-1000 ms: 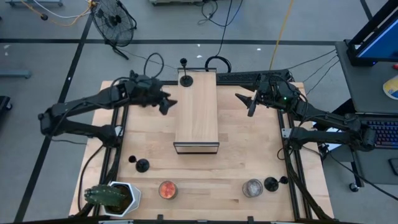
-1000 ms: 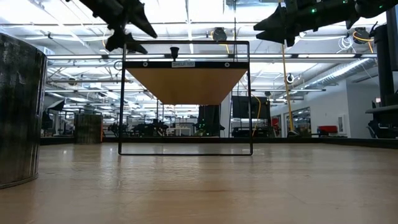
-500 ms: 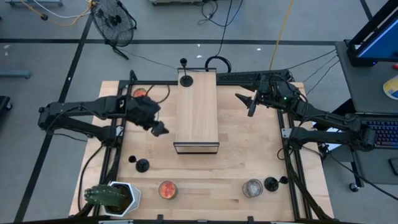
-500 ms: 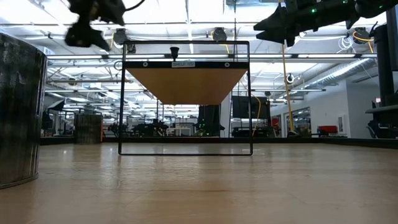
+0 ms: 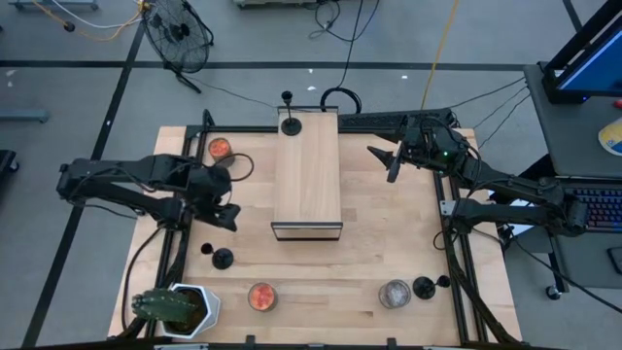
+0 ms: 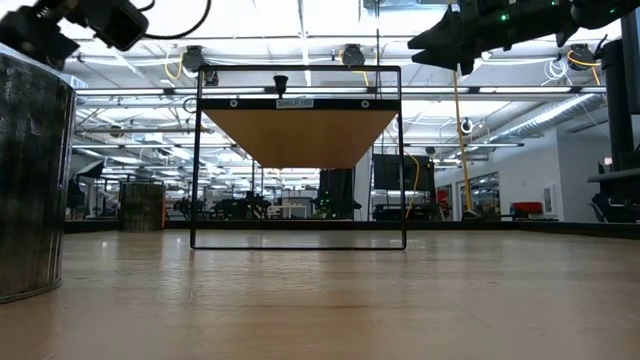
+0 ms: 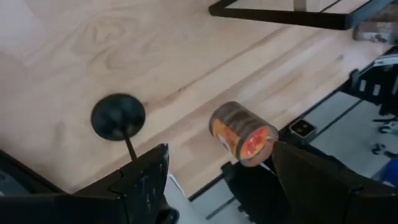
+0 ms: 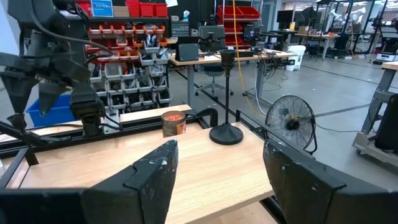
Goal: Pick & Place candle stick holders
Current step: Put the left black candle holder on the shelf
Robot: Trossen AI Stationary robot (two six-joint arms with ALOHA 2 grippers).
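One black candle stick holder (image 5: 290,124) stands on its disc base on the far end of the wooden box (image 5: 308,180); it also shows in the right wrist view (image 8: 225,133). Another holder (image 5: 222,259) stands on the table at the near left and shows in the left wrist view (image 7: 118,117). A third holder (image 5: 424,287) stands at the near right. My left gripper (image 5: 227,216) is open and empty, above the table just far of the near-left holder, its fingers (image 7: 143,177) wide apart. My right gripper (image 5: 387,161) is open and empty, held high to the right of the box.
An orange candle jar (image 5: 220,148) stands at the far left and another (image 5: 260,297) at the near edge, also in the left wrist view (image 7: 241,132). A grey jar (image 5: 395,294) stands at the near right. A potted plant (image 5: 175,309) fills the near-left corner.
My left gripper has swung from beside the box's far end toward the table's near-left, coming down toward the near-left holder. This has uncovered the far-left orange jar.
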